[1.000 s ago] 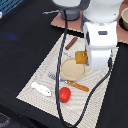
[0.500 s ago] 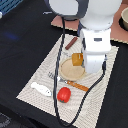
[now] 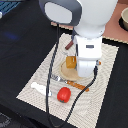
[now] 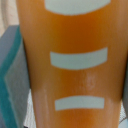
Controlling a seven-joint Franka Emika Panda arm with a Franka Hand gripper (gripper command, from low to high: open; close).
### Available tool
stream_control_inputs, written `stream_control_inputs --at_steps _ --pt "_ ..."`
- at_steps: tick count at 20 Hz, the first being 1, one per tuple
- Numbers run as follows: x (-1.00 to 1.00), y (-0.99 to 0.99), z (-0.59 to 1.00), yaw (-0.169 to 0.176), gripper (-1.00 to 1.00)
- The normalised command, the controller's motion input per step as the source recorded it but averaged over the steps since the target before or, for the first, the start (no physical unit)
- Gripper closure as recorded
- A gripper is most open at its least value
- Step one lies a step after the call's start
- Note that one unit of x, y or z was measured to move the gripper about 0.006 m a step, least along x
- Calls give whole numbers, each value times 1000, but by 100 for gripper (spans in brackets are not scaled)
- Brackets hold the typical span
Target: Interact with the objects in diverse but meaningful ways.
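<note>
A yellow ridged bread loaf point(image 3: 70, 62) is held in my gripper above a tan round plate point(image 3: 64, 75) on the striped placemat. My gripper point(image 3: 82, 71) is down at the loaf, its fingers hidden by the white hand. In the wrist view the loaf point(image 4: 70, 60), orange with white stripes, fills the picture, and a grey-teal finger point(image 4: 12, 80) lies against its side. A red tomato point(image 3: 63, 94) and a white fish-like piece point(image 3: 41, 89) lie on the mat's near part. A dark reddish-brown sausage stick point(image 3: 69, 45) lies behind the plate.
An orange-handled fork lies along the plate's near edge. The placemat point(image 3: 107, 95) lies on a black table. A bowl point(image 3: 123, 19) stands on a brown surface at the exterior view's far right. A black cable point(image 3: 50, 80) hangs from the arm.
The arm has come lower and moved toward the exterior view's left, carrying the bread loaf over the plate. The tomato, fish piece and fork have not moved.
</note>
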Motion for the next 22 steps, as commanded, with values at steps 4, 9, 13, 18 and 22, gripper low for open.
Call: stream_control_inputs --at_steps 4,9,13,18,22 --pt "-373 0 -246 0 100" --pt "-378 29 -260 0 100" --pt "-312 186 -141 0 100" --pt "-315 179 -165 0 100" --pt "-327 169 -120 0 100"
